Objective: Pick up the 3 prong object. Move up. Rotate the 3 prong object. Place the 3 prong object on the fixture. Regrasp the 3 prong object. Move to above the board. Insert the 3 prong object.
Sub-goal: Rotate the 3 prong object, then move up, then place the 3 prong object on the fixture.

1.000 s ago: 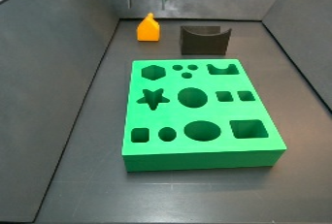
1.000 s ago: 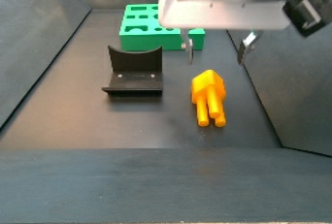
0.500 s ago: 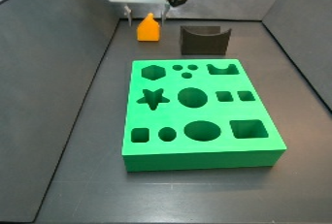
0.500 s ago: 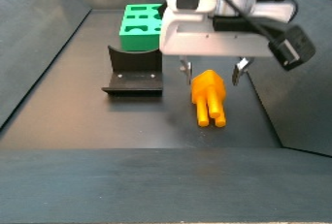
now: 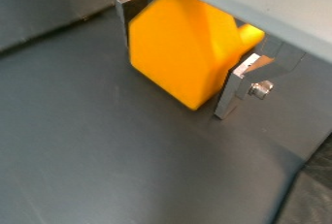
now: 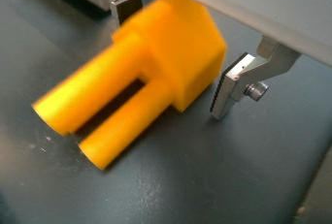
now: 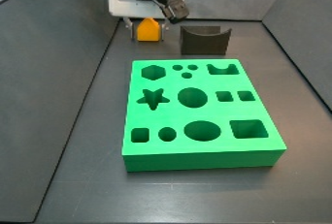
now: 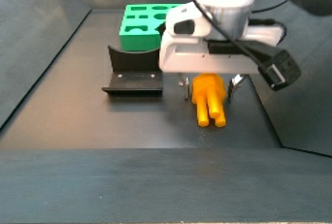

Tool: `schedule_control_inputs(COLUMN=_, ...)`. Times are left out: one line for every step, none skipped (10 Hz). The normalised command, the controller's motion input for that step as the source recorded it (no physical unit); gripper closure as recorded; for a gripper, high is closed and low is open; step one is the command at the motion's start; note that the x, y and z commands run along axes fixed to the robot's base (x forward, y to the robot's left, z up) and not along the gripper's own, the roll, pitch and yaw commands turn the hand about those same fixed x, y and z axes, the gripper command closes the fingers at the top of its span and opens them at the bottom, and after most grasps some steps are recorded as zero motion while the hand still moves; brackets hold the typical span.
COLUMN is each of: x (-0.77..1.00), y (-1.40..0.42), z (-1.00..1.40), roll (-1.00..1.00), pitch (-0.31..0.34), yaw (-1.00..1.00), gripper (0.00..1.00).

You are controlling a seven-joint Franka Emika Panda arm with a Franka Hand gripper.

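Straddling the 3 prong object (image 6: 143, 73) on the floor, the gripper (image 6: 182, 58) has fingers (image 6: 240, 87) spread wide, not clamping

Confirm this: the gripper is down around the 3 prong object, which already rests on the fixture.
Wrong on one count. The gripper is down around the 3 prong object, but a side view shows the piece lying on the floor beside the fixture, not on it.

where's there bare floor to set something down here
Bare floor lies in front of the board and along its left side. It is crowded at the far end, where the gripper straddles the 3 prong object beside the fixture.
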Motion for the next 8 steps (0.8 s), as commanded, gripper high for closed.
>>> schedule_control_inputs(x=0.00, y=0.00, z=0.00, roll=0.00, pitch=0.000, yaw=0.00, gripper=1.00)
schedule_control_inputs(x=0.00, y=0.00, z=0.83, roll=0.00, pitch=0.000, yaw=0.00, gripper=1.00)
schedule_control_inputs(x=-0.01, y=0.00, z=0.81, roll=0.00, pitch=0.011, yaw=0.00, gripper=1.00)
schedule_control_inputs(x=-0.03, y=0.00, z=0.71, roll=0.00, pitch=0.025, yaw=0.00, gripper=1.00)
schedule_control_inputs(x=-0.02, y=0.00, z=0.54, roll=0.01, pitch=0.037, yaw=-0.01, gripper=1.00)
schedule_control_inputs(x=-0.02, y=0.01, z=0.45, roll=0.02, pitch=0.043, yaw=-0.01, gripper=1.00)
schedule_control_inputs(x=-0.02, y=0.01, z=0.19, roll=0.03, pitch=0.047, yaw=-0.01, gripper=1.00)
schedule_control_inputs(x=0.00, y=0.00, z=1.00, roll=0.00, pitch=0.000, yaw=0.00, gripper=1.00)
